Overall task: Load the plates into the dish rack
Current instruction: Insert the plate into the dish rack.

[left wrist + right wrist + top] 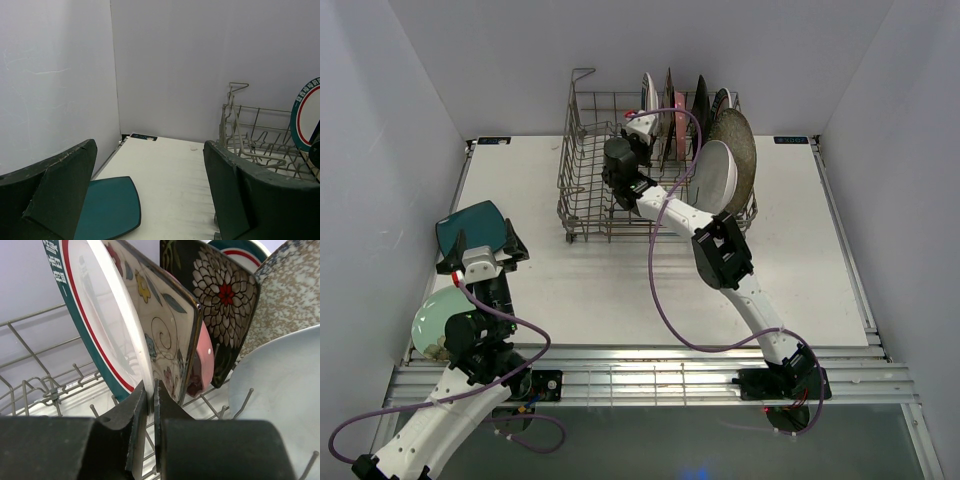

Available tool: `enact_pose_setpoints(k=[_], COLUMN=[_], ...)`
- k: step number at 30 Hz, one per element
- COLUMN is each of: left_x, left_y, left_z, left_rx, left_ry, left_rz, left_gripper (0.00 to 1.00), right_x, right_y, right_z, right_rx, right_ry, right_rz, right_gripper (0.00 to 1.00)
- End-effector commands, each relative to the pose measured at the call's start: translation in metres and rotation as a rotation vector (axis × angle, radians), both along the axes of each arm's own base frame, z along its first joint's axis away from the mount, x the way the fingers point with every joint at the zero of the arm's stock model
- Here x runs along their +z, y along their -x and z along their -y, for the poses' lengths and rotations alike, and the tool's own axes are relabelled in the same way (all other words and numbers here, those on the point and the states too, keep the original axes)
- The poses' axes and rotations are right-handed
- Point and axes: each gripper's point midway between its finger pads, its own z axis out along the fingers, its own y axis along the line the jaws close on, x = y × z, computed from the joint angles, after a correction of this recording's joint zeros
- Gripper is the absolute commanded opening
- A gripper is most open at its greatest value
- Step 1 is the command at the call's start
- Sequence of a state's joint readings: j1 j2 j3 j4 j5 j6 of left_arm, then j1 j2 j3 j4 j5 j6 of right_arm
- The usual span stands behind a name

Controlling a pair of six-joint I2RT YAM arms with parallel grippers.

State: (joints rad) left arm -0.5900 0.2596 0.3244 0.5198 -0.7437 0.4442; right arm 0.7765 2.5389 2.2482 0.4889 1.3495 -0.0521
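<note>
Dark fingers (125,420) of the right claw (150,386) are clamped on the rim of a glossy teal-rimmed round plate (102,315), upright in the grey wire rack (582,190). The left claw (150,145) is spread wide and empty, with a teal square plate (107,207) lower down on the matte white surface (600,270), pale walls (720,60) around.

I read this as robotics lab cell, not home kitchen. Plain white panels (410,120) wall in white tabletop (590,290) on three sides. My two arms (725,260) mount on ribbed aluminium rail (650,375) at near edge, purple cables (653,285) looping loose. Domestic items here: wire dish rack (582,185) with plates (730,150) stood in it, set on that bare tabletop.
</note>
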Motion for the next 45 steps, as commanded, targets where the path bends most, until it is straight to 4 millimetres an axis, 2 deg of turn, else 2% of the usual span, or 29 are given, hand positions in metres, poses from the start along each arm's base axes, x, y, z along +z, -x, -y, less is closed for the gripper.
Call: enact_pose_setpoints(k=[1, 11, 16, 26, 30, 32, 35, 37, 41, 45], left_x=[0.009, 0.008, 0.008, 0.008, 0.008, 0.008, 0.007, 0.008, 0.007, 0.008], left_y=[0.000, -0.001, 0.000, -0.001, -0.001, -0.001, -0.001, -0.001, -0.001, 0.000], left_z=[0.000, 0.000, 0.000, 0.000, 0.000, 0.000, 0.001, 0.000, 0.000, 0.000], left_rx=[-0.002, -0.002, -0.001, 0.000, -0.001, -0.001, -0.001, -0.001, 0.001, -0.001], left_ry=[0.002, -0.001, -0.001, -0.002, -0.002, -0.004, -0.005, -0.002, -0.003, -0.002], left_rz=[0.008, 0.004, 0.005, 0.003, 0.003, 0.003, 0.000, 0.003, 0.002, 0.006], left_gripper=[0.98, 0.98, 0.98, 0.98, 0.98, 0.98, 0.98, 0.98, 0.98, 0.98], right_x=[-0.047, -0.044, -0.048, -0.050, -0.050, -0.047, -0.045, -0.043, -0.033, -0.011], right_y=[-0.020, -0.027, -0.028, -0.024, -0.023, -0.022, -0.021, -0.020, -0.017, -0.014], right_z=[0.011, 0.012, 0.010, 0.009, 0.005, 0.005, 0.003, 0.003, 0.002, -0.008], right_rx=[0.000, 0.011, 0.032, 0.075, 0.116, 0.120, 0.143, 0.151, 0.183, 0.277], right_ry=[-0.045, -0.052, -0.059, -0.077, -0.084, -0.088, -0.090, -0.089, -0.087, -0.084], right_rz=[-0.006, -0.002, -0.004, -0.017, -0.025, -0.025, -0.028, -0.031, -0.033, -0.025], right_gripper=[0.08, 0.08, 0.17, 0.14, 0.27, 0.28, 0.37, 0.38, 0.42, 0.53])
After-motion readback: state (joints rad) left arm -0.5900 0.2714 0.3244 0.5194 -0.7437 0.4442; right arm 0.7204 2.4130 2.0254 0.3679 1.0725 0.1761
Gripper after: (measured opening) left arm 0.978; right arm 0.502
